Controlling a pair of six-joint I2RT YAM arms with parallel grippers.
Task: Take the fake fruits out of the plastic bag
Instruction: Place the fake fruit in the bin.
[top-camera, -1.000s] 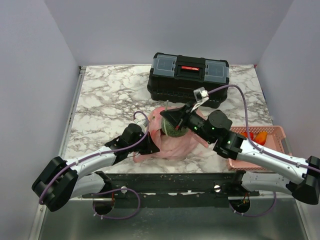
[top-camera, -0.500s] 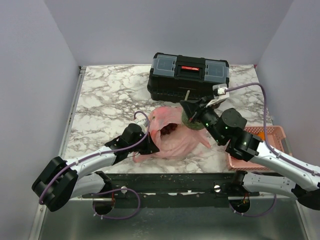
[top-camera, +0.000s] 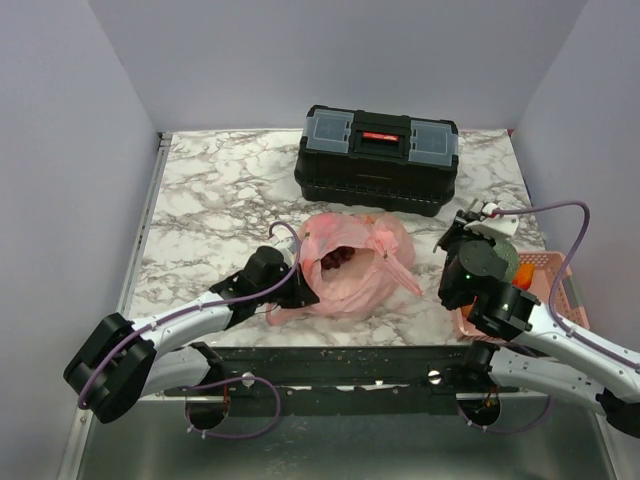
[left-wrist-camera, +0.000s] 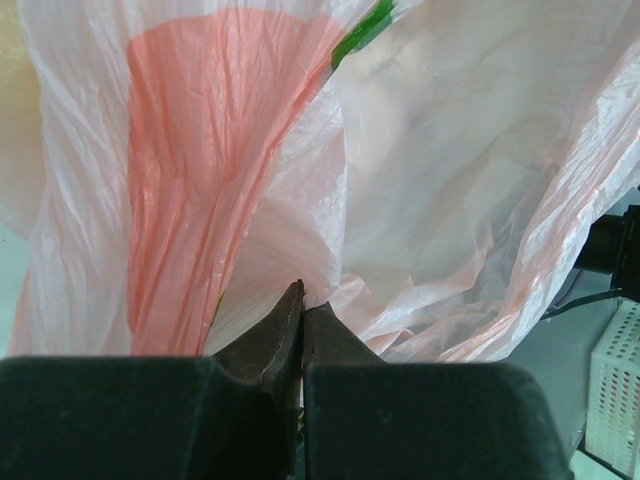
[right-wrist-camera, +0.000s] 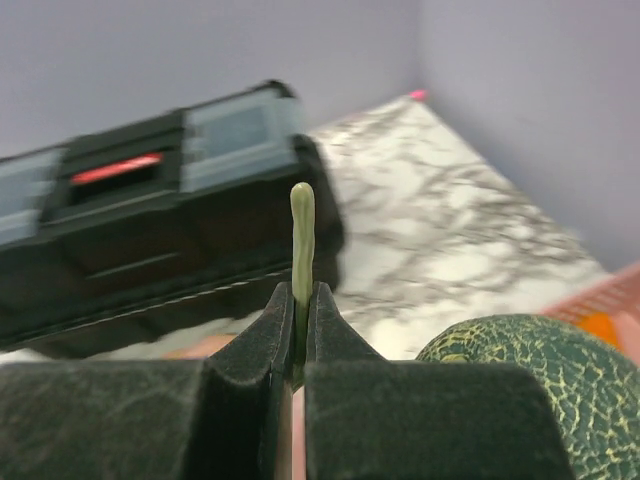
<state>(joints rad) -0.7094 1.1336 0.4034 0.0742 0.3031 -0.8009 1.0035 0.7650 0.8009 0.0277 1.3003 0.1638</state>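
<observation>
Jaws on my left gripper (left-wrist-camera: 302, 305) are squeezed together. On the marble table (top-camera: 210, 190), in front of the black toolbox (top-camera: 378, 158), it's the pink bag (top-camera: 350, 275) they're pinching, at its near edge. By the pink basket's (top-camera: 560, 272) left end hangs the green melon (right-wrist-camera: 525, 375), clear of the bag. Dark grapes (top-camera: 340, 258) sit in the bag's mouth. My right gripper (right-wrist-camera: 300, 300) is clamped on the melon's pale stem (right-wrist-camera: 302, 225).

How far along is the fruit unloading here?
Done: an orange fruit lies in the pink basket. In hand: the right gripper pinches the green melon by its stem, while the left gripper clamps the plastic bag. Left: dark grapes show inside the bag.
</observation>
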